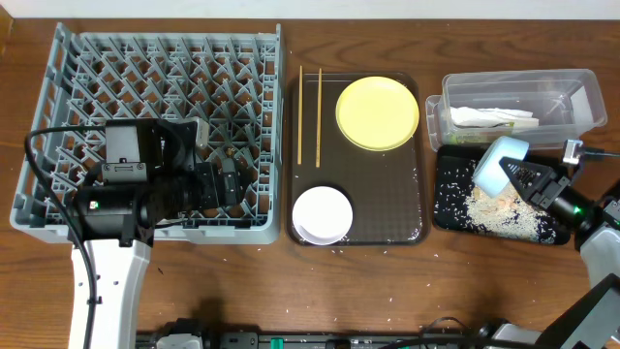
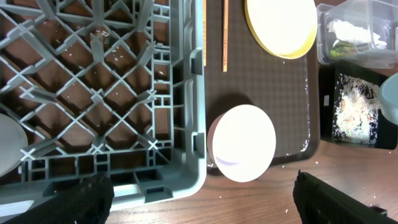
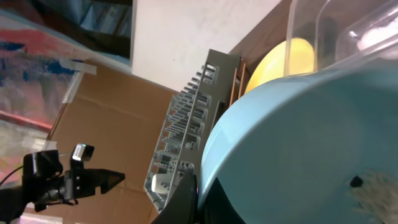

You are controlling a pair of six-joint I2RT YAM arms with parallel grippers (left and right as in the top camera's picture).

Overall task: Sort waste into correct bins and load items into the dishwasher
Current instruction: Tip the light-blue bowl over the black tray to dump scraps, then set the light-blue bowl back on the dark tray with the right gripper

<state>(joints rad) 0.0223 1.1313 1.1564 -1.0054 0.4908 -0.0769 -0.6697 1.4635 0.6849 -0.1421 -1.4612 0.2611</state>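
One blue bowl (image 1: pixel 501 163), clamped in the right gripper (image 1: pixel 525 178), tips over the black tray (image 1: pixel 439 194). Keep it low and centred. Left gripper (image 2: pixel 205 198) gapes empty

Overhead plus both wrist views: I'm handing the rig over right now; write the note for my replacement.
Left gripper: open, empty, over the rack, near the white bowl.
Right gripper: shut on the blue bowl, tipped over the black tray, where rice lies.
Done: napkins and wrapper in the tub.
To do: blue bowl, white bowl, plate and chopsticks into the rack; the last three sit on the brown tray.
Cup: not clearly seen.
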